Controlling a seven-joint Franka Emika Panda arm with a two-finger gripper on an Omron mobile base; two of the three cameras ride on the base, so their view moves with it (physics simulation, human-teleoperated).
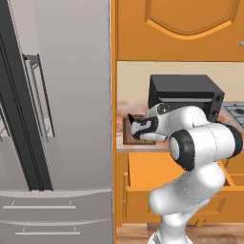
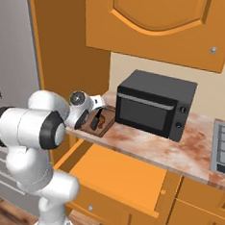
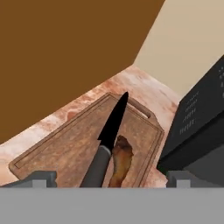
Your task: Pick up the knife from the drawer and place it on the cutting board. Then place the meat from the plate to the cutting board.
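Hand (image 3: 107, 183) open above board (image 3: 65, 148) on worktop (image 3: 144, 83), knife (image 3: 109, 135) and meat (image 3: 120, 162) lying there, drawer (image 2: 113, 177) open; both placements apparently done, only withdrawal left.

The cutting board (image 3: 83, 144) lies at the worktop's (image 2: 179, 149) left end, just beside the microwave (image 2: 153, 104). On it lie the knife (image 3: 107, 140) and the meat (image 3: 120, 159), side by side. The open drawer (image 2: 123, 178) sits below the worktop's front edge.
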